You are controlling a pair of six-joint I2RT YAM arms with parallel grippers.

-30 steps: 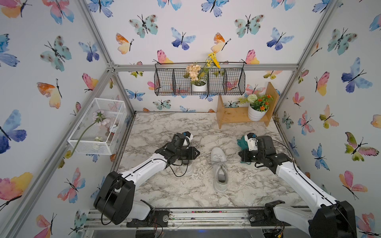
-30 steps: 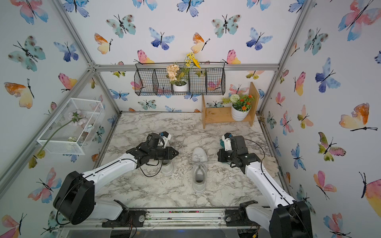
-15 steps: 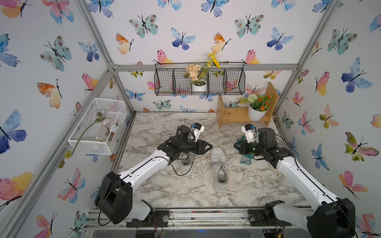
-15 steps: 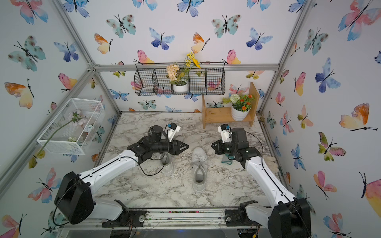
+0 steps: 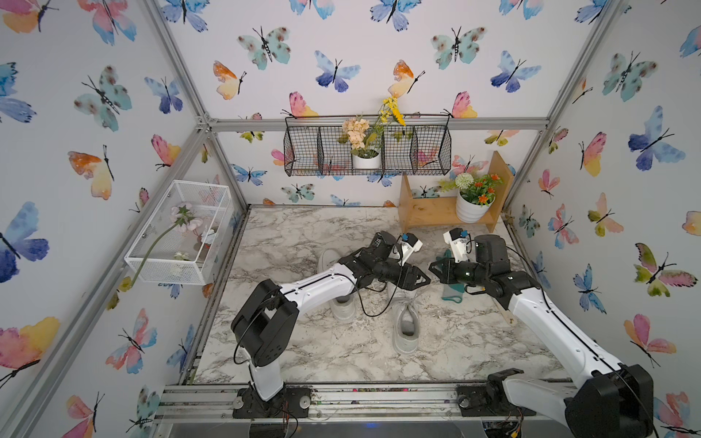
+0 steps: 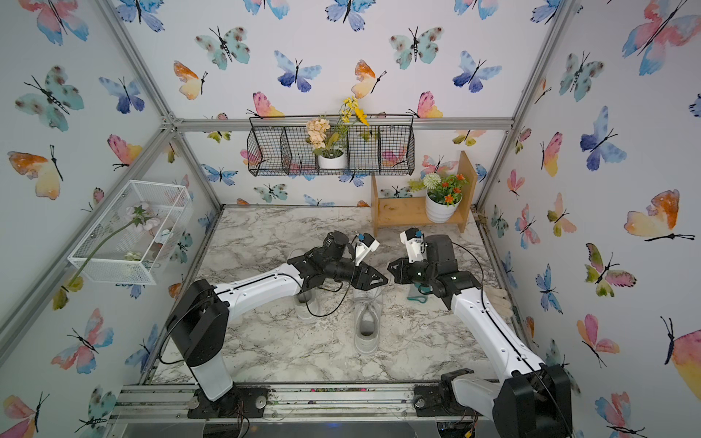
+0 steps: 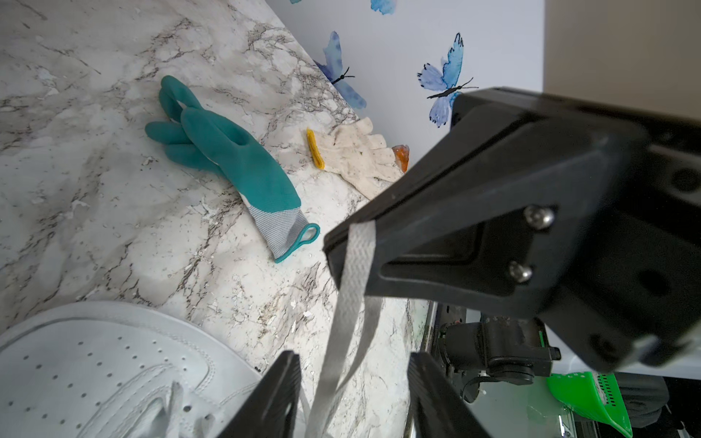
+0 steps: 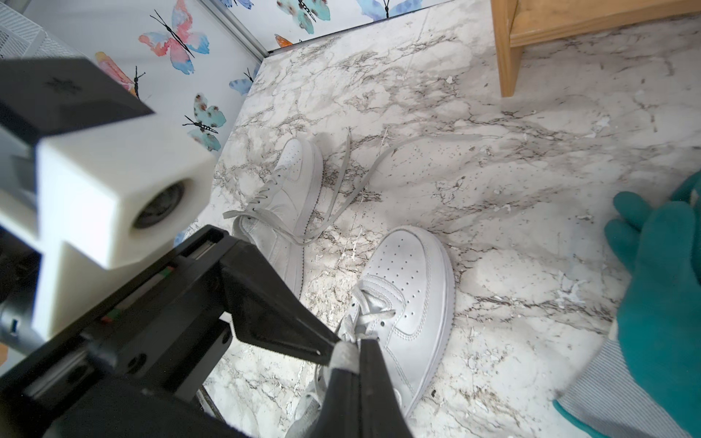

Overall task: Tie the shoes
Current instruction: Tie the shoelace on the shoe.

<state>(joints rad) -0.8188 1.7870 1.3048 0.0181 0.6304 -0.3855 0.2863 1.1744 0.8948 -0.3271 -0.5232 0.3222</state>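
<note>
Two white shoes stand on the marble table (image 5: 303, 235): the middle shoe (image 5: 406, 330), which I take as the mark for every place, and the second shoe (image 5: 343, 305) just beside it, under the left arm (image 5: 322, 288), with its laces loose. Above the toe half of the middle shoe the right gripper (image 7: 349, 237) is clamped on a lace (image 7: 352, 288), which hangs from the pinch down toward the shoe. The left gripper (image 7: 352, 379) waits lower on this lace with jaws apart, and the lace passes between them, seemingly not gripped. I judge this arm should close next. The shoe's long axis runs from heel to toe roughly toward a wooden shelf (image 5: 428, 216). On its right-arm side lie a green glove (image 7: 235, 159) and, farther, a pale glove (image 7: 356, 155). Butterfly walls (image 5: 379, 57) close the room.
</note>
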